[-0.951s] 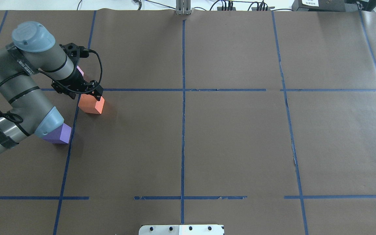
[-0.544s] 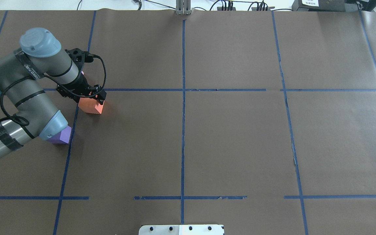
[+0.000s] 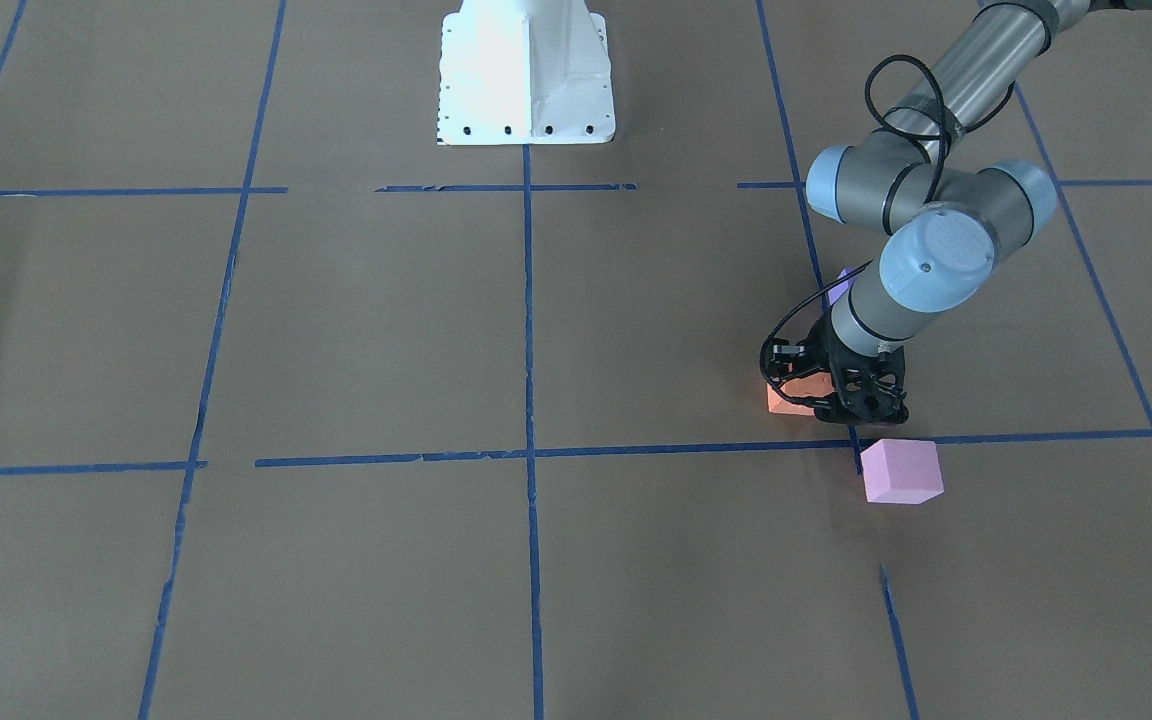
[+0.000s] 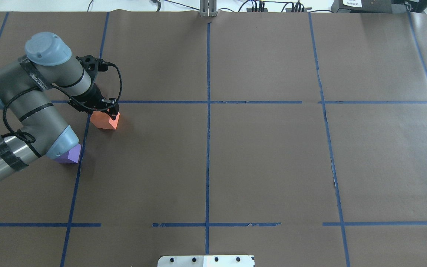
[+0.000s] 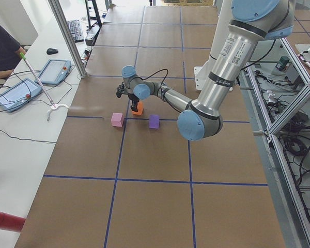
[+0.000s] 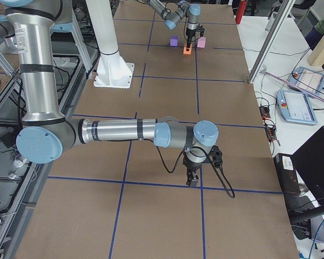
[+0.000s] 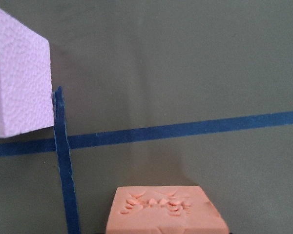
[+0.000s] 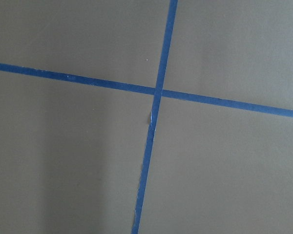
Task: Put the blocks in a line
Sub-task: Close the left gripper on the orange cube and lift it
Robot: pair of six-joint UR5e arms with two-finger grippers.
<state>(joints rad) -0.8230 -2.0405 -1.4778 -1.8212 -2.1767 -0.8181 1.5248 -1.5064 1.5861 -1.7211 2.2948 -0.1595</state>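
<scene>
The left end effector (image 4: 109, 111) is down on the orange foam cube (image 4: 105, 121) on the brown paper-covered tabletop (image 4: 265, 159). I cannot tell whether it is gripping. The pale pink foam cube (image 3: 900, 471) sits near, just across a blue tape line (image 3: 636, 450). The purple foam cube (image 4: 71, 155) peeks from under the arm's elbow. The right end effector (image 6: 193, 178) hangs well apart over a tape crossing, and I cannot tell its grip.

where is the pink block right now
In the front-facing view, the pink block sits at right, just below the blue tape line, apart from the orange block under the left gripper.
</scene>
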